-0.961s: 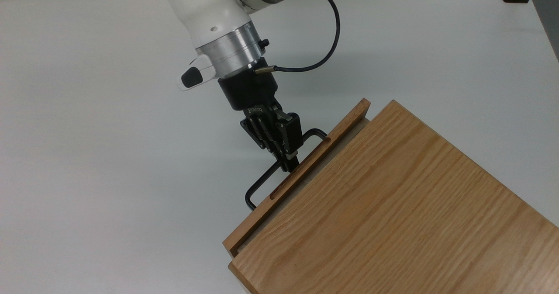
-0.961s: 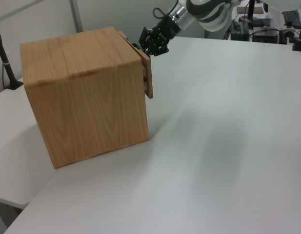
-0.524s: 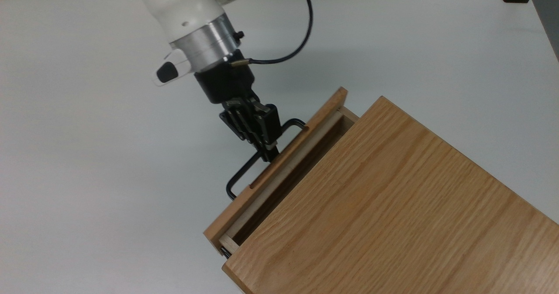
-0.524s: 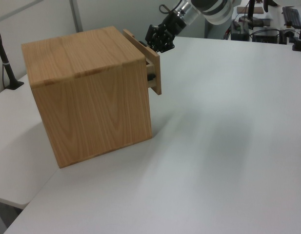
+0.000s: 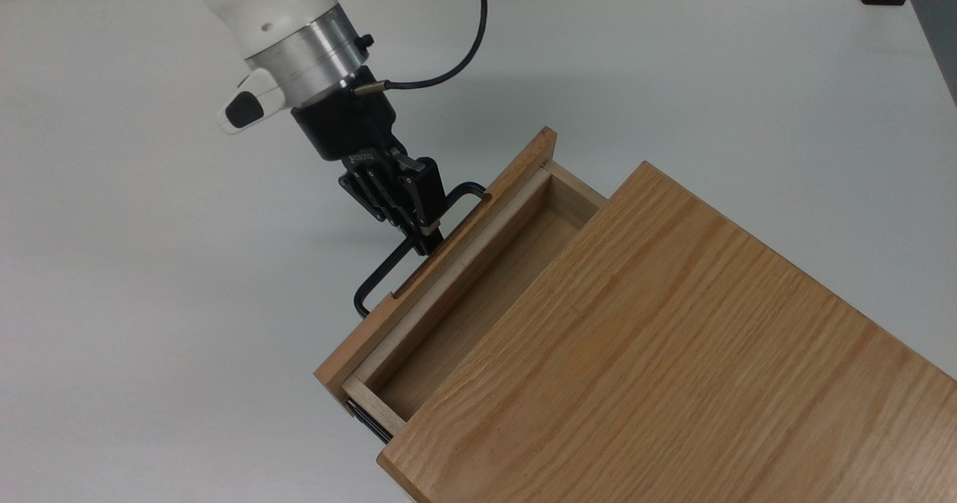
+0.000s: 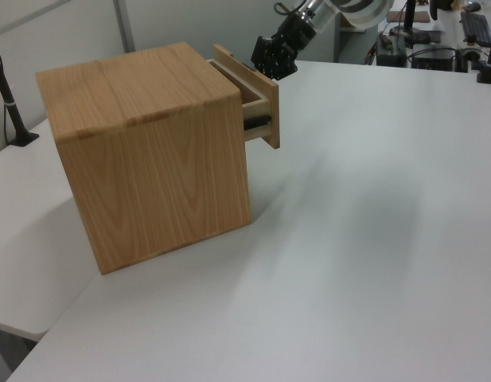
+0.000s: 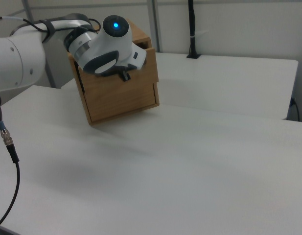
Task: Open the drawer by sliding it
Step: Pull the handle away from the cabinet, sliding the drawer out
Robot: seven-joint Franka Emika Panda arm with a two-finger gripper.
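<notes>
white table (image 5: 673, 62) carries an oak cabinet (image 5: 673, 353); its drawer (image 5: 478, 294) stands partly out because the claw (image 5: 426, 243), clamped on the black bar handle (image 5: 381, 275), hauls leftward in the top view.

White arm (image 5: 277, 10) slants down from the top view's upper left; black tool (image 5: 426, 245) clamped tight.

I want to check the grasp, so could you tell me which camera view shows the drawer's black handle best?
The top view: the handle shows from above as a black U-shaped bar off the drawer front, with the gripper on it. In the left view the front panel hides it; in the right view the arm covers it.
</notes>
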